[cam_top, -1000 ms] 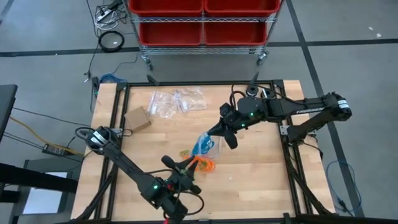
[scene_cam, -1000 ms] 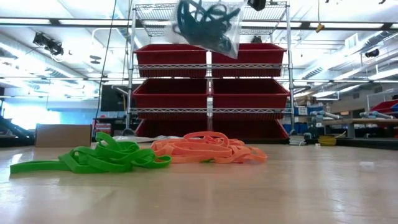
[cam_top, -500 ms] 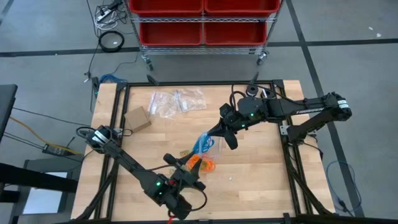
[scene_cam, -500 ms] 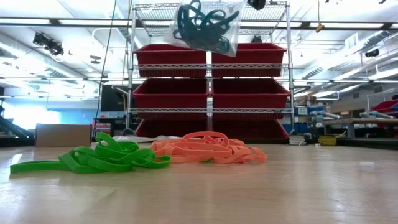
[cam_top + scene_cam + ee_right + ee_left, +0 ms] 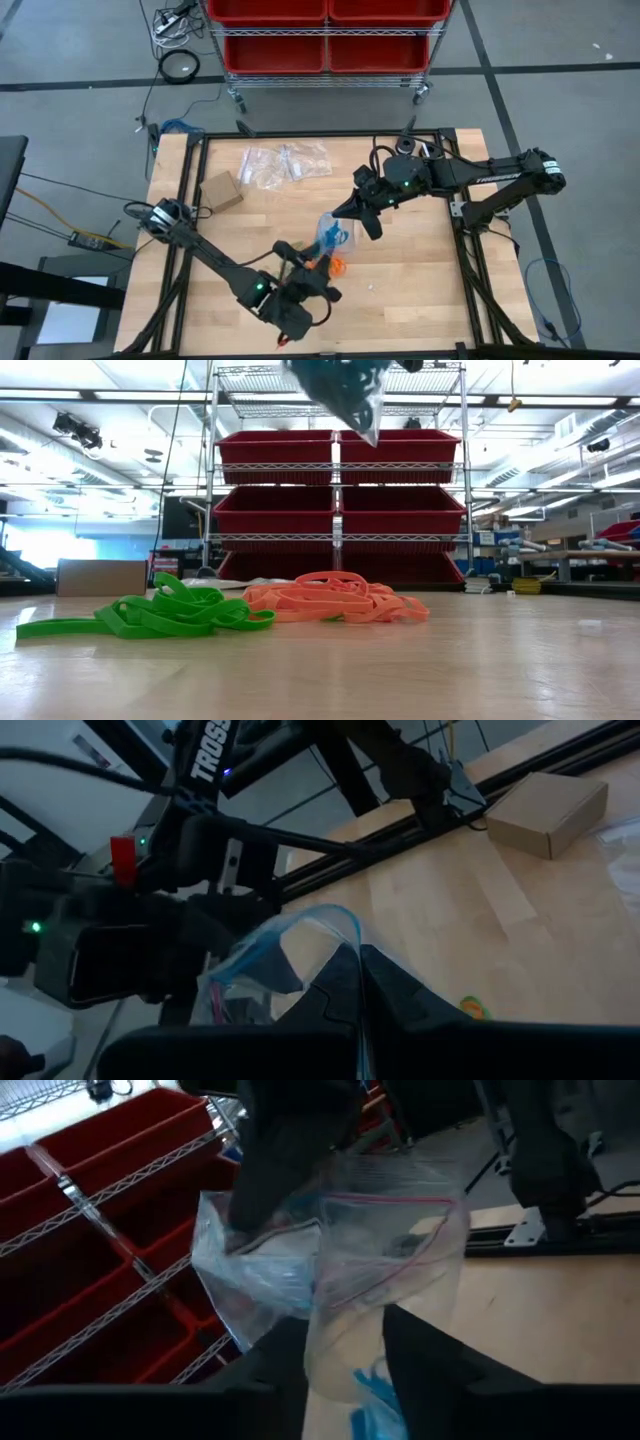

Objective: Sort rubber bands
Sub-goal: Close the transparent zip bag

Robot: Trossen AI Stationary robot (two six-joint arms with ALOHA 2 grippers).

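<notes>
A clear zip bag (image 5: 331,232) holding blue rubber bands hangs over the table's middle; in the low view the bag (image 5: 347,388) shows high up. My right gripper (image 5: 352,213) is shut on its top. My left gripper (image 5: 312,258) is open just near of the bag, and its fingers (image 5: 420,1352) stand on either side of the bag's lower part (image 5: 350,1342). Loose orange bands (image 5: 335,598) and green bands (image 5: 150,615) lie in two piles on the table. From above, the orange bands (image 5: 337,266) and a little of the green ones show beside the left arm. My right gripper pinches the bag's open top edge (image 5: 335,945) between its two fingers, coming from the table's right and slanting down. The bag hangs below the fingers, lifted clear of the table. My left gripper has the bag's lower part between its open fingers; whether they touch it I cannot tell.
A small cardboard box (image 5: 222,190) and a heap of empty clear bags (image 5: 285,163) lie toward the far left of the table. A wire shelf with red bins (image 5: 325,35) stands beyond the far edge. Bare wood shows on the right near part.
My left gripper has moved toward the table's right and up to the hanging bag, and its fingers now stand around the bag's lower part. The bag has swung and risen in the low view. My right gripper has kept its hold.
</notes>
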